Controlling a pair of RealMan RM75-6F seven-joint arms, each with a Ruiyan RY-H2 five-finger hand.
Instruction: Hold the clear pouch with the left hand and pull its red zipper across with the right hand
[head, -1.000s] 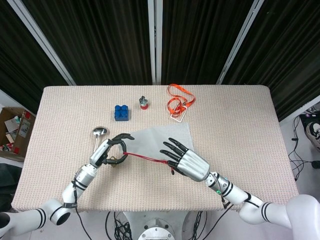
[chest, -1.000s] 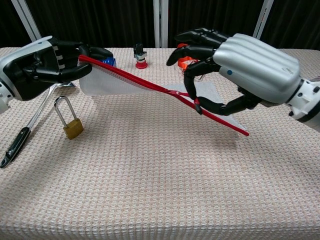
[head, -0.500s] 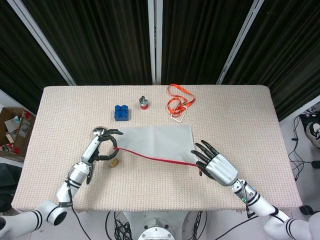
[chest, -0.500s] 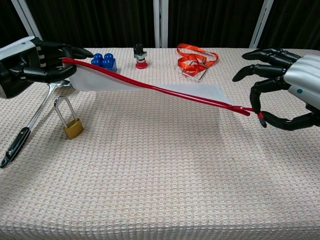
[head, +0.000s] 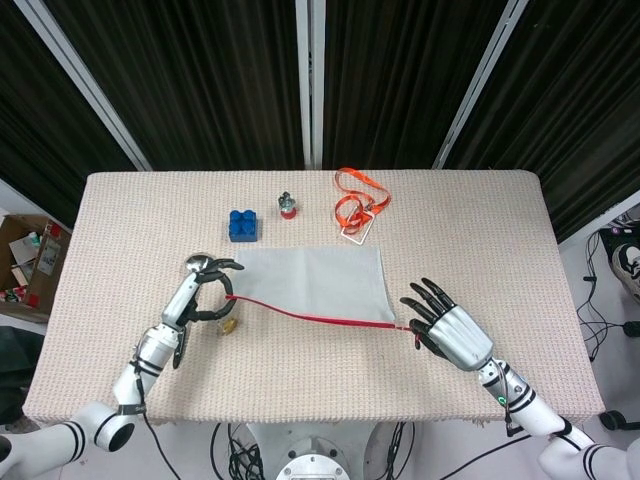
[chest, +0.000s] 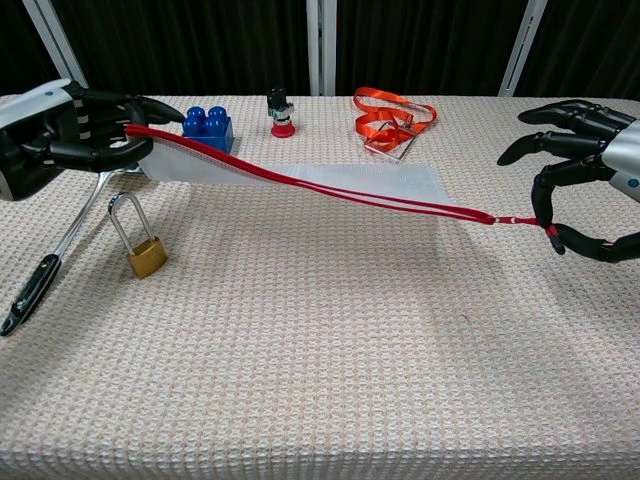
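Note:
The clear pouch (head: 315, 281) (chest: 372, 178) is mid-table, its red zipper strip (head: 315, 316) (chest: 320, 186) running along the raised near edge. My left hand (head: 205, 293) (chest: 62, 128) pinches the pouch's left corner and lifts that end a little off the cloth. My right hand (head: 445, 325) (chest: 585, 185) is just past the pouch's right end and pinches the small red zipper pull (chest: 549, 228) between thumb and a finger, the other fingers spread. The zipper strip is stretched taut between both hands.
A metal spoon (head: 197, 266) (chest: 60, 245) and a brass padlock (chest: 141, 240) lie under and beside the left hand. A blue brick (head: 242, 224) (chest: 208, 125), a small red-based figure (head: 288, 206) (chest: 280, 112) and an orange lanyard (head: 356, 206) (chest: 392, 118) lie at the back.
My right hand has drawn the zipper pull rightward from mid-pouch to beyond the right end. The left hand has moved back left and lower.

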